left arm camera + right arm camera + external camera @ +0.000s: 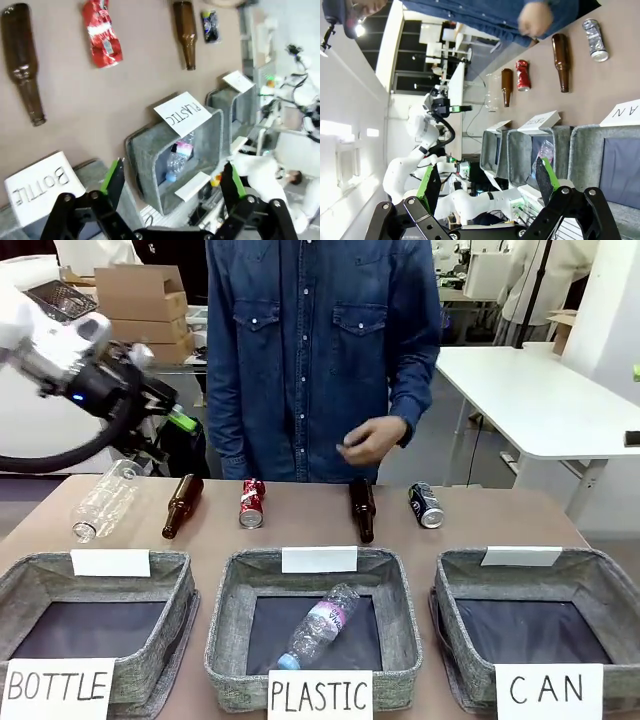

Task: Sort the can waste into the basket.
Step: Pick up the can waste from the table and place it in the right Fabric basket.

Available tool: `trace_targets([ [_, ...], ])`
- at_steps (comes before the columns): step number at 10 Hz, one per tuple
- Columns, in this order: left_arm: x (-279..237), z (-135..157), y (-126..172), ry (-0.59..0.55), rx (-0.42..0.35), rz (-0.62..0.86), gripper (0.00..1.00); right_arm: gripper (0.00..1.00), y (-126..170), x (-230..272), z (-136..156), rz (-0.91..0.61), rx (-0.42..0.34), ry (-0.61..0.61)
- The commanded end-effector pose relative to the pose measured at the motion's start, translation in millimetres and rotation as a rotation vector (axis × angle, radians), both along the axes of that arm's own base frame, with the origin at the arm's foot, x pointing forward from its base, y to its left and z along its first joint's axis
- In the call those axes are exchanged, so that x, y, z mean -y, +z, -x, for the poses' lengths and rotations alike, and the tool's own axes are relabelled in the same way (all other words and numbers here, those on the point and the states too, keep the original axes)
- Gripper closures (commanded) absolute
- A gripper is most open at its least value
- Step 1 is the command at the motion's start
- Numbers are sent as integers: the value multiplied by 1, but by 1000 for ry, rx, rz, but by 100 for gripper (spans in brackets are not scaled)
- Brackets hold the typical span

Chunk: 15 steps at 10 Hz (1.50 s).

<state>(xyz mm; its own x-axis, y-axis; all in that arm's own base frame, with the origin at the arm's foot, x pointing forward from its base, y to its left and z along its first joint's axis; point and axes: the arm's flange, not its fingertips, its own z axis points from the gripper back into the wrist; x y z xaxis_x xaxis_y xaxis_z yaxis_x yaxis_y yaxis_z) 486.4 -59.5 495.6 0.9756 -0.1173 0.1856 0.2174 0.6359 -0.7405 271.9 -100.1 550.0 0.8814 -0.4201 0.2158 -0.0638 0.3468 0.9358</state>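
Beyond the left gripper [175, 172], whose jaws stand wide and empty, the crushed red can [102, 32] lies on its side between two brown bottles [20, 60], apart from both. Well ahead of the right gripper [487, 175], likewise spread and holding nothing, lies the dark can [595, 40]; the CAN basket [585, 160] sits nearer that gripper and has no can in it yet. A good pick, I judge, comes straight down over one can, jaws closing across its narrow width and clear of the bottles; dented metal may slip, so close squarely at mid-length.
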Motion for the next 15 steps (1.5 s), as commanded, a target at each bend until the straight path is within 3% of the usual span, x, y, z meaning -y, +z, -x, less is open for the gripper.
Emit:
trace_targets([
  [1,-2,23,-2,72,39,62,0,0,1,0,-3,-9,35,4],
  [6,91,-67,-45,179,-44,-244,0,0,1,0,-3,-9,35,4],
  [9,126,-96,-83,208,-82,-382,0,0,1,0,-3,-9,35,4],
  [13,156,-132,-139,314,22,-532,0,0,1,0,-3,-9,35,4],
  [15,169,-142,-163,328,34,-581,0,0,1,0,-3,-9,35,4],
])
